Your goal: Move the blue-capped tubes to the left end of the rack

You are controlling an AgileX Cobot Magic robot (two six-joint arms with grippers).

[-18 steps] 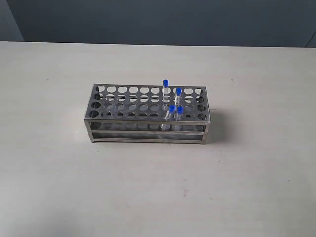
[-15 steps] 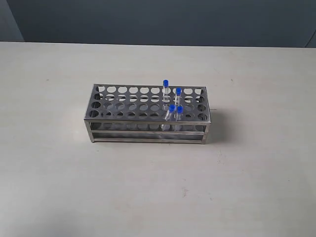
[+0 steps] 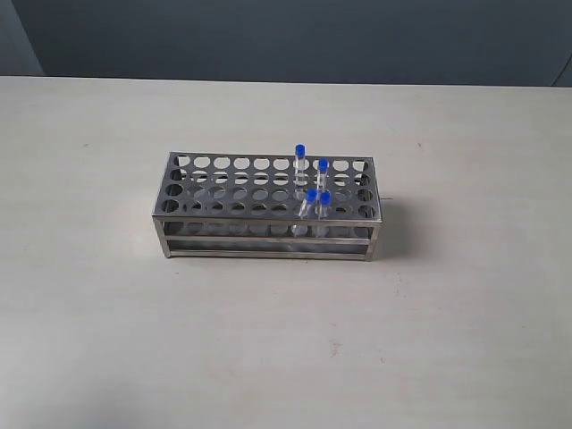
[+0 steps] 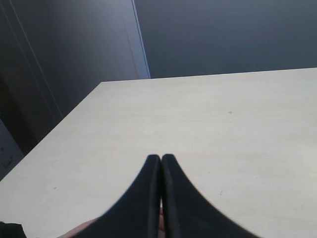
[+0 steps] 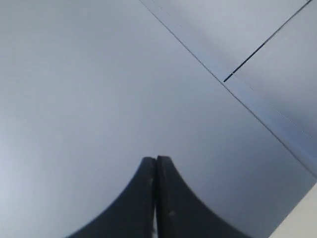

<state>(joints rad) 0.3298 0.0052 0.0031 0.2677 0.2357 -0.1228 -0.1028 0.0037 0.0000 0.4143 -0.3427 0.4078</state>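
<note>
The shiny steel rack [image 3: 214,216] stands mid-table in the exterior view. Several blue-capped tubes [image 3: 301,170] stand in holes toward its right end: two in the back rows, two [image 3: 324,211] close together at the front. Neither arm shows in the exterior view. My left gripper [image 4: 161,157] is shut with nothing between its black fingers, above bare tabletop. My right gripper [image 5: 156,159] is also shut and empty, pointing at a grey wall. The rack and tubes are out of both wrist views.
The pale table [image 3: 447,340] extends all round the rack. A dark wall [image 3: 286,36] runs behind its far edge. The left wrist view shows the table's corner [image 4: 104,84] and a dark drop beside it.
</note>
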